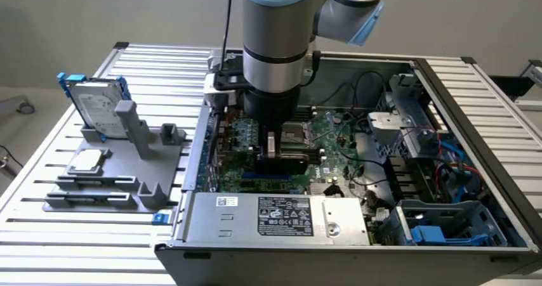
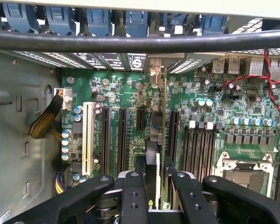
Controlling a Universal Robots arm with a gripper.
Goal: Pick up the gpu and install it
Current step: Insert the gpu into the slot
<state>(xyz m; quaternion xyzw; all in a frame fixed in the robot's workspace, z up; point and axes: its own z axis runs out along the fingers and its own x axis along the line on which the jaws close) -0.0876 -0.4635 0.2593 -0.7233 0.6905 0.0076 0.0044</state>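
Observation:
The gpu stands edge-on between my fingers, a thin card with a green board edge and a dark face. It runs along the motherboard between the long black slots. My gripper is shut on it, one finger on each face. Whether its lower edge sits in a slot is hidden. In the exterior view the gripper reaches down into the open computer case, low over the motherboard, with a pale strip of the gpu showing between the fingers.
A white slot and the CPU socket flank the card. Red cables run near the rear ports. The power supply and a blue drive cage close the case's near side. A hard drive stands on a grey fixture.

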